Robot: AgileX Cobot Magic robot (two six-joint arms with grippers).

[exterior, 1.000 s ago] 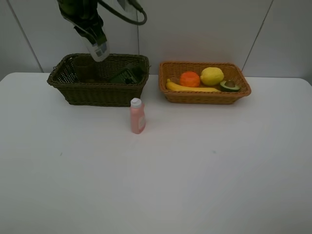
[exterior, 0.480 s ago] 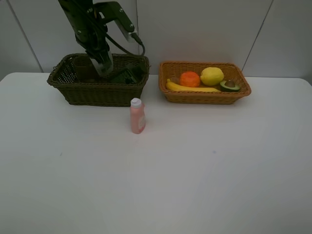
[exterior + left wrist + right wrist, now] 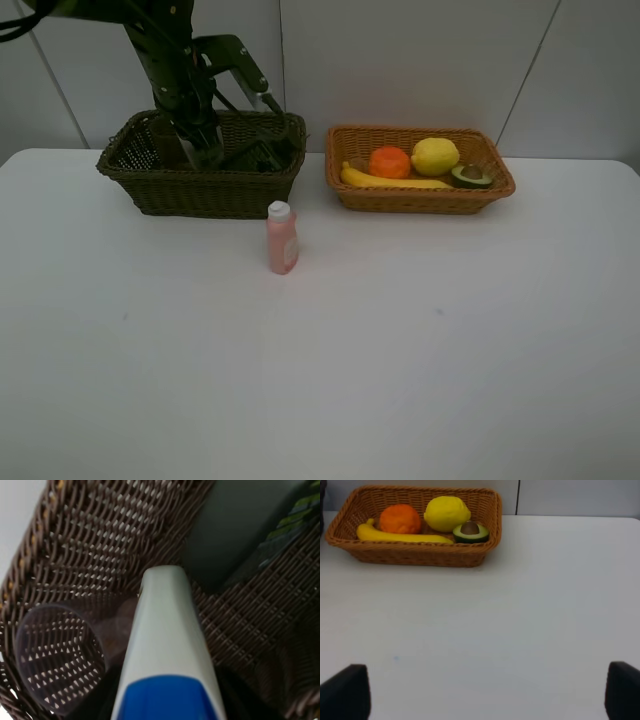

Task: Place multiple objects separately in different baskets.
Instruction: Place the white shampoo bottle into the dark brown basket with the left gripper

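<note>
Smooth white plastic with a blue cap, the white blue-capped bottle (image 3: 167,660) looks light, stiff and a little slippery, so its middle body is the best place to hold; the left gripper (image 3: 200,140) holds it inside the dark olive-brown woven wicker basket (image 3: 215,190), beside the translucent mauve cup (image 3: 60,655) and the dark green bottle (image 3: 255,155). The shallower orange-tan wicker basket (image 3: 420,198) has the banana (image 3: 395,182), orange (image 3: 389,162), lemon (image 3: 435,156) and halved avocado (image 3: 471,176), the small pink bottle (image 3: 282,238) stands on the table in front of the dark basket, and the right gripper (image 3: 485,700) is wide open and empty.

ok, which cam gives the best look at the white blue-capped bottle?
Left wrist: the white blue-capped bottle fills the view, pointing into the dark basket beside the mauve cup. In the exterior high view the left arm hides it. The right wrist view shows only the fruit basket.
</note>
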